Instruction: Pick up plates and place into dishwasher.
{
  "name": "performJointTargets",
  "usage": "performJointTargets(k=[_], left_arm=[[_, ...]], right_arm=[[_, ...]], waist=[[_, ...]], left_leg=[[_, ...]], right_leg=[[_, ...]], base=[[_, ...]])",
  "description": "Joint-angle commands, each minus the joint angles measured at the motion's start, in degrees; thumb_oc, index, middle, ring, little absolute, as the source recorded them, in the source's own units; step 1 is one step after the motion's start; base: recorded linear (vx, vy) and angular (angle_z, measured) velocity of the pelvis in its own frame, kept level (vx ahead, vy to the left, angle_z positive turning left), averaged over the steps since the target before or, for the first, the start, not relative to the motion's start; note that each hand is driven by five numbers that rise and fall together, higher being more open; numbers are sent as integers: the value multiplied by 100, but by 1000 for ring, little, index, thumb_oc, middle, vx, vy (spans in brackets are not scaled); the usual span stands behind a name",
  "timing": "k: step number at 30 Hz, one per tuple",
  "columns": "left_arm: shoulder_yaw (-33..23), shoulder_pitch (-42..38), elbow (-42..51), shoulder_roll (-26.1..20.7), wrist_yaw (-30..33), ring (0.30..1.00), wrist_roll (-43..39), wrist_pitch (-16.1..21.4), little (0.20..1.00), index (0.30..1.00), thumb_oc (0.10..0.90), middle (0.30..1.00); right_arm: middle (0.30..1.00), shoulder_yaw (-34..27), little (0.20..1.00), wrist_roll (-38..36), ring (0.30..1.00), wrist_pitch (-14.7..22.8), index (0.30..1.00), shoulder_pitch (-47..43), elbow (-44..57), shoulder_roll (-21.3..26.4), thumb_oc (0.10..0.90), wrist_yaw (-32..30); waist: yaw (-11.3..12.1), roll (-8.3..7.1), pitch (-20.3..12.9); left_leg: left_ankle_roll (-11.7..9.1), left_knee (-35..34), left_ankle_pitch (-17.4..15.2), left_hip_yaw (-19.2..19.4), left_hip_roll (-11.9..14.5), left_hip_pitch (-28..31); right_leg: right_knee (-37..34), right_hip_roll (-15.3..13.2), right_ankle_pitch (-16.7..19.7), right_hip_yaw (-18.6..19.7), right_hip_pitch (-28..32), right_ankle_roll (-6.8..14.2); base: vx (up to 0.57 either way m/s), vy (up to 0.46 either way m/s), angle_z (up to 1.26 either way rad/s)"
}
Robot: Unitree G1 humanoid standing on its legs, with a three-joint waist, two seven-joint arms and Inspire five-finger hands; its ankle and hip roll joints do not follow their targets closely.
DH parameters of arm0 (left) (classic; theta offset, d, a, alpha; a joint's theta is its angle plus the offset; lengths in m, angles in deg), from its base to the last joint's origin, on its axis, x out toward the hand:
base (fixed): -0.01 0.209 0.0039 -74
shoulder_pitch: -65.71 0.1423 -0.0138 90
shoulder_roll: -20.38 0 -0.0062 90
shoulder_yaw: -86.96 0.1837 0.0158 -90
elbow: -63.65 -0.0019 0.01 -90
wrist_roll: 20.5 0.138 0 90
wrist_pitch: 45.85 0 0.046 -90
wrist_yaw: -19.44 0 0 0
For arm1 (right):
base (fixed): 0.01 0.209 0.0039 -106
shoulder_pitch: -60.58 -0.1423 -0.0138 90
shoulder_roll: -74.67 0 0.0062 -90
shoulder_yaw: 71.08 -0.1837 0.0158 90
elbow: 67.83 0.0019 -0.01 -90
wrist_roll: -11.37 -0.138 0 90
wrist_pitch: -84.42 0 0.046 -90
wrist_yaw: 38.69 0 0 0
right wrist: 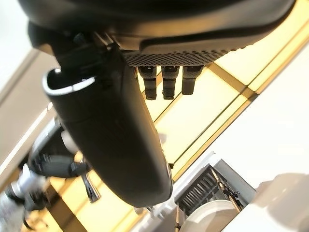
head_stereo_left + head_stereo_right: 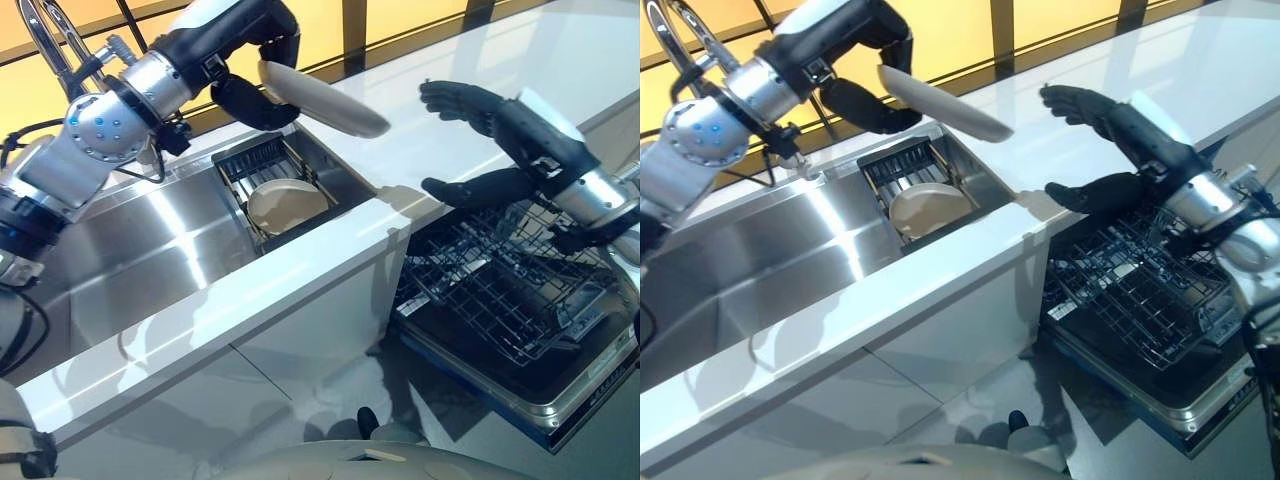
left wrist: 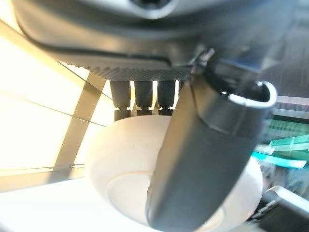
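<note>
A: White bench [image 2: 560,70] runs beside a steel sink [image 2: 130,250], yellow panels behind. Left robot hand [image 2: 250,100]?

B: Clamped on a cream plate [image 2: 325,98], thumb across its face, held tilted in the air above the sink rack [image 2: 262,160]. A second plate [image 2: 288,203] lies in that rack.

A: Right robot hand [image 2: 480,140]?

B: Fingers apart and straight, holding nothing, above the open dishwasher rack [image 2: 500,290], near the raised plate's edge, not touching.
</note>
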Motion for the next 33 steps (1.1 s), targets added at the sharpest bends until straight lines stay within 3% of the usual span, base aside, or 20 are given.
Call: performJointTargets(k=[1,14,33], left_arm=[[-911,-402,-184,-161,466,300,-818,108,200,300,100,300],[-758,-536,158,529,438,300,-810,-159,200,300,100,300],[-854,-411,-347,606,313,300,-530,-341,200,300,100,300]], right_arm=[[900,-121,900,281,900,127,900,-735,131,196,800,-758],[900,505,900,218,900,69,900,-1382,-247,-186,800,-1155],[900,298,900,95,900,137,900,-1305,-348,-390,800,-1232]], waist=[[97,-237,-437],[144,-295,-452],[126,-309,-445]], left_leg=[[236,10,148,-276,-205,-272],[247,10,120,-320,-195,-259],[255,10,101,-298,-175,-228]], right_leg=[[46,28,-270,48,473,359],[39,17,-295,12,507,364],[40,30,-323,7,530,351]], base=[[0,0,0],[-1,-1,0],[0,0,0]])
